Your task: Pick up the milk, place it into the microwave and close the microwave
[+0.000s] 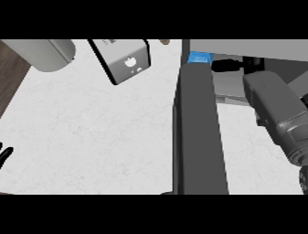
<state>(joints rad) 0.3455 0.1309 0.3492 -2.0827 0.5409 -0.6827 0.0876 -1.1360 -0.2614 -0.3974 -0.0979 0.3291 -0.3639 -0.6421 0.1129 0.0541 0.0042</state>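
inside microwave (pixel 264 48), milk (pixel 200 58) just beside right hand (pixel 225 66)

The milk (pixel 199 58) shows only as a small blue patch at the upper middle-right of the frame, just inside the microwave (pixel 264 50) opening. The microwave is grey and sits along the top right. Its dark door (pixel 198 137) stands open, running down the frame's centre to the lower edge.
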